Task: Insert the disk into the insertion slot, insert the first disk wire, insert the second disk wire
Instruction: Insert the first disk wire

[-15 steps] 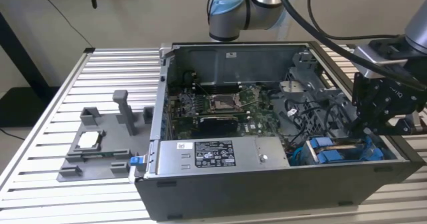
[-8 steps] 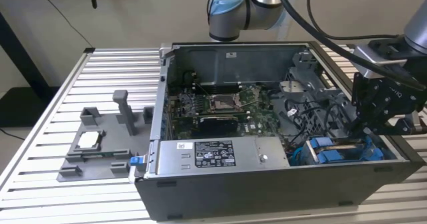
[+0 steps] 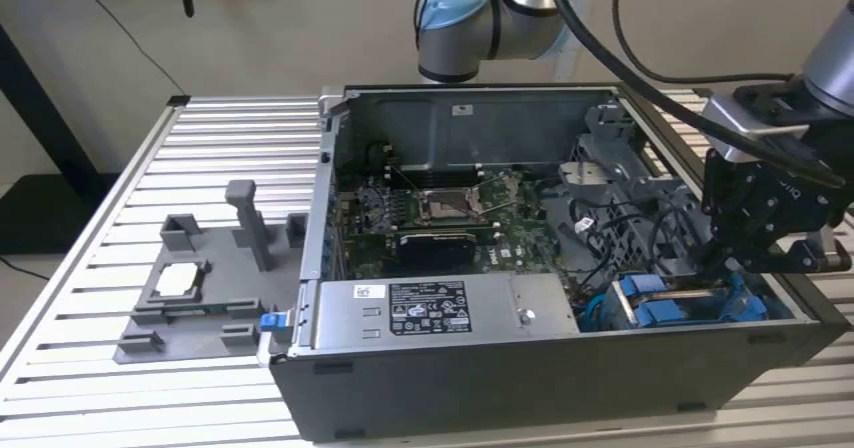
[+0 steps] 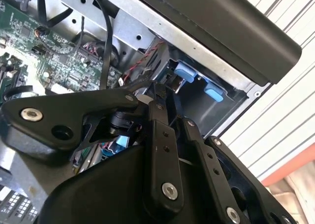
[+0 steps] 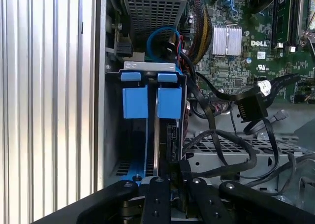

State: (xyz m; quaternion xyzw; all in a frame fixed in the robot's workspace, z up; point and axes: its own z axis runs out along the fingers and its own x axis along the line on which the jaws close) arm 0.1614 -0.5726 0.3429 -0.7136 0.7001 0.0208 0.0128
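- Jaws: slightly parted; the tip of the black linkage gripper is sunk in shadow among cables in the first wrist view.
- In the exterior view the gripper hangs low inside the open dark-grey steel computer case. It is right over the small grey sheet-metal drive bay at the case corner on the exterior view's right.
- The silver-grey, blue-framed hard drive stands on edge inside the drive bay, on the side nearer the green motherboard. Its bright blue tab sits at the bay's mouth and its thin metal edge runs down toward the gripper.
- A second blue plastic tab sits just beside it, on the case-wall side.
- The gripper's tip is close against the drive's dark far end; whether it touches cannot be told.
- Black cables loop just beside the drive bay, and a flat black plug lies among them, apart from the drive.
- A grey labelled power-supply box sits in the case beside the bay, toward the exterior view's left.
- Outside the case, a grey plastic fixture lies on the ribbed aluminium table, on the exterior view's left.
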